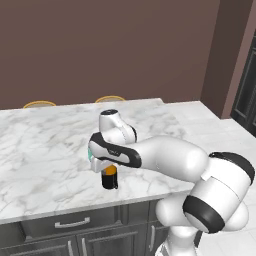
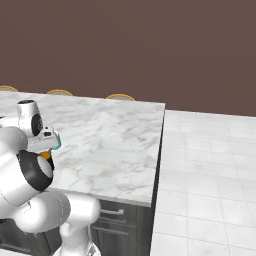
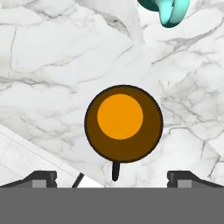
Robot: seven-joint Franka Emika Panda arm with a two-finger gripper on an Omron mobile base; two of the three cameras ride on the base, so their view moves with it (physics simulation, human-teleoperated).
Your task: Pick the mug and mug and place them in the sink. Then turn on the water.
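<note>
Hovering over the black mug (image 3: 123, 123) on the marble counter (image 3: 48, 78), gripper (image 3: 112, 178) spread wide with nothing in it; both fingertips (image 3: 41, 178) show at the bottom of the hand view, one either side of the mug's handle. The mug stands upright near the counter's front edge, above the dark cabinets (image 1: 75, 227), and looks centred between the fingers.

For a clean grasp, my read: drop straight down with the jaws kept wide until the pads are well below the rim, then close across the round body. The handle points toward the bottom of the hand view, between the fingers' line, so closing should meet the walls and not the handle. Check that offset before squeezing; a slight roll may help.

Look of it: black outside, glossy orange inside, thin dark handle, apparently empty. The teal mug (image 3: 168, 12) sits near it, toward the top of the hand view, apart from the black one, so little risk of a knock on descent.
</note>
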